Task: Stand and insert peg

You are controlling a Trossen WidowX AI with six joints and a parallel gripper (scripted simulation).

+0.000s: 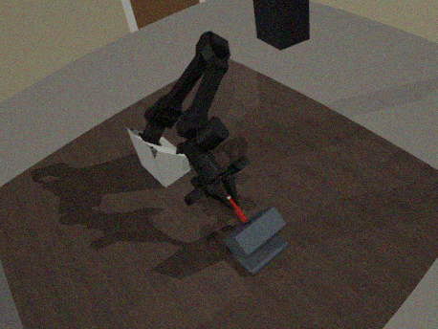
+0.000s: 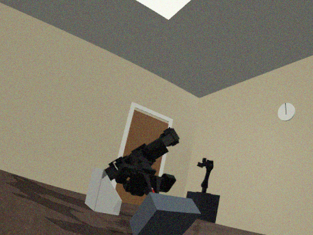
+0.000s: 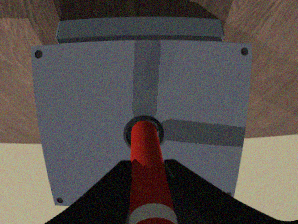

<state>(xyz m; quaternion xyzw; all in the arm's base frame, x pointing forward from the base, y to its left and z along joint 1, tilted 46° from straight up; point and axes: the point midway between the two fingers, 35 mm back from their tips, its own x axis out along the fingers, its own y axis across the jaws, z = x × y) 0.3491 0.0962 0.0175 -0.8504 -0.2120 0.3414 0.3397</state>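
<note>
one red peg [image 1: 237,210] [image 3: 145,145], white band toward me, pinched between my gripper's [image 1: 224,197] [image 3: 149,162] two fingers, its plain end at the ringed hole [image 3: 128,133] of one blue-grey sloped panel [image 1: 260,230] [image 2: 178,203] [image 3: 85,95]. one dark brown table [image 1: 335,191] [image 2: 20,208]. beige walls [image 2: 68,85], one door [image 2: 145,128], one round clock [image 2: 286,111].

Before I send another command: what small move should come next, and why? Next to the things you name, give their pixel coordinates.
Probably ease the gripper [image 1: 231,200] [image 3: 147,169] forward along the hole's direction: it grips the red peg [image 1: 237,210] [image 2: 153,190] [image 3: 145,145] near its white band [image 3: 152,212], and the plain end appears at the hole [image 3: 128,134], much red still outside.
</note>
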